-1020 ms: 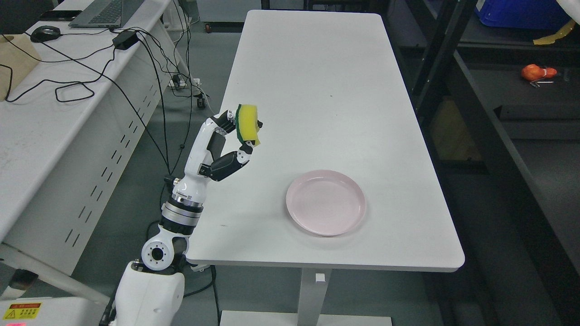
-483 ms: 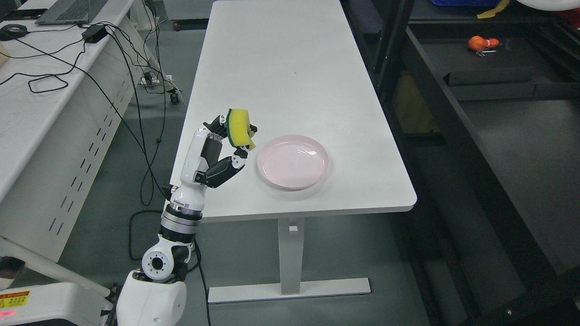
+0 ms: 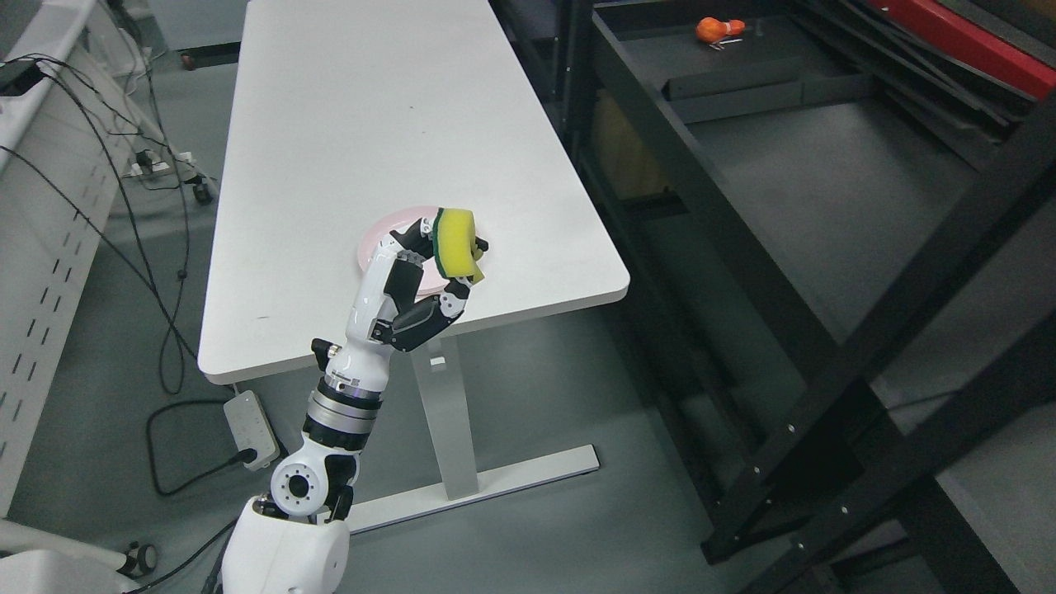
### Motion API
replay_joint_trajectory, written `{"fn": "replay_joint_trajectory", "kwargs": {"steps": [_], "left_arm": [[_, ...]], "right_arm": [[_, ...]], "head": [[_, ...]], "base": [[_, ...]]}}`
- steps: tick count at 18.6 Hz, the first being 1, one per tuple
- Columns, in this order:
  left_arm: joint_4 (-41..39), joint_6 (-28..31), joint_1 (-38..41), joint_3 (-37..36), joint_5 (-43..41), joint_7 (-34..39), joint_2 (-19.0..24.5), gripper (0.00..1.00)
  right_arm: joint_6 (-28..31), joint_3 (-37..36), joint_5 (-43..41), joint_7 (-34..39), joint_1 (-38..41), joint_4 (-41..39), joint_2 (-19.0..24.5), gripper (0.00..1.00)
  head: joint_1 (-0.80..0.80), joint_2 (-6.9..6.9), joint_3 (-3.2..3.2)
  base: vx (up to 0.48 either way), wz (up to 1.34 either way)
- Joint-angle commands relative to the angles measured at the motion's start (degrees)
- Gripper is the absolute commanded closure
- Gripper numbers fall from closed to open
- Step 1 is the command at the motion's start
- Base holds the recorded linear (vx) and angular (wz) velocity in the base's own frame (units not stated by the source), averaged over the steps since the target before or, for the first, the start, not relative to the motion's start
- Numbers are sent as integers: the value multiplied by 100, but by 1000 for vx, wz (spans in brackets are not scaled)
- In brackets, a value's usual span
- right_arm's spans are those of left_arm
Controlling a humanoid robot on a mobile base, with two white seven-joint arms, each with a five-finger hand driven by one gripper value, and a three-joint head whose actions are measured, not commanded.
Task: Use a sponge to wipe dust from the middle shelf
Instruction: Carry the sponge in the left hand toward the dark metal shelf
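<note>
My left hand (image 3: 437, 260) is raised in front of me and shut on a yellow sponge (image 3: 458, 243) with a green scouring back. It holds the sponge upright, above the near end of the white table (image 3: 346, 124). The black metal shelving unit (image 3: 742, 239) stands to the right, and its dark shelf board (image 3: 825, 190) is well apart from the sponge. The right arm does not show.
A pink plate (image 3: 375, 239) lies on the table, mostly hidden behind my hand. An orange object (image 3: 714, 30) lies at the far end of the shelf. A power strip (image 3: 245, 418) and cables lie on the floor at the left, beside a white desk (image 3: 41, 165).
The whole view has swung to the right and back, so the table has slid left and the shelving fills the right side. My left hand still holds the sponge the same way.
</note>
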Motion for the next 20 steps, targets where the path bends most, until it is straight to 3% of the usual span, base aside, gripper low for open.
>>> {"fn": "replay_joint_trajectory", "kwargs": {"steps": [1,9,13,17,20], "left_arm": [[-53,19,52,-258,6,1,92,100],[-185,19,79,-767,-529,-51,92,100],[-185,10,-369,-1635,-1170,-42,92,100],[-158,28,-1220,-2559,-2364,-173,92,100],[-176,19,-1871,-2614,-3621,-499,92,100]], "right_arm": [[-4,0,0,3,-2,-100,-100,0],[-4,0,0,3,-2,-100,-100,0],[-4,0,0,3,-2,-100,-100,0],[-4,0,0,3,-2,-100,-100,0],[-4,0,0,3,-2,-100,-100,0]], "head": [[0,0,0],[0,0,0],[0,0,0],[0,0,0],[0,0,0]], "base": [[-221,-501],[-237,-582],[-208,-758],[-163,-878],[-72,-853]]}}
